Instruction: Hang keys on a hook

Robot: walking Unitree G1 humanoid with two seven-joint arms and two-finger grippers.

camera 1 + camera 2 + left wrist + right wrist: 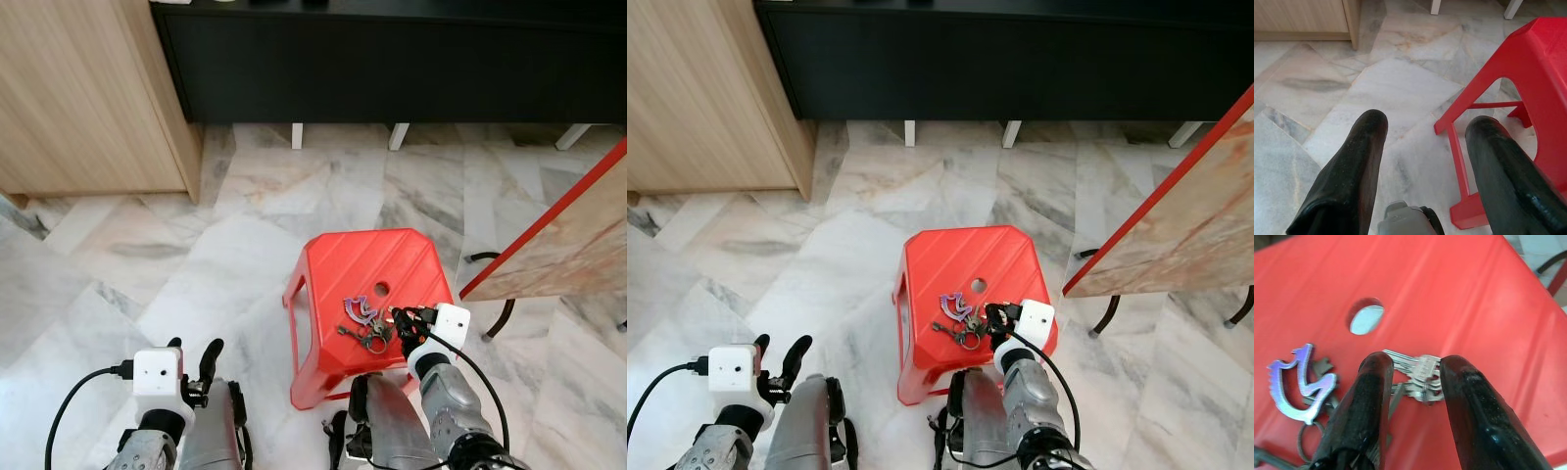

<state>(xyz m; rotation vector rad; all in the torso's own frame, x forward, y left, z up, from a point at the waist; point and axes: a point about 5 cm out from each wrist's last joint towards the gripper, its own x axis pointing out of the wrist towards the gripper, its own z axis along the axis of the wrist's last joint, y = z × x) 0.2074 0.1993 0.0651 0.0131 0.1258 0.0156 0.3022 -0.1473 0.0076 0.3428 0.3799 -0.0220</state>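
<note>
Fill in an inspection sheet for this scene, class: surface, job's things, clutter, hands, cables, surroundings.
Surface: red plastic stool, hole in its top, on the marble floor.
Job's things: bunch of keys with a purple charm, lying on the stool top; hook: nothing seen.
Clutter: nothing seen.
Hands: right hand open, fingers either side of the silver keys; left hand open, idle above the floor beside the stool.
Cables: black cable at the left wrist, another at the right wrist.
Surroundings: wooden cabinet, black low cabinet, red-edged board.
</note>
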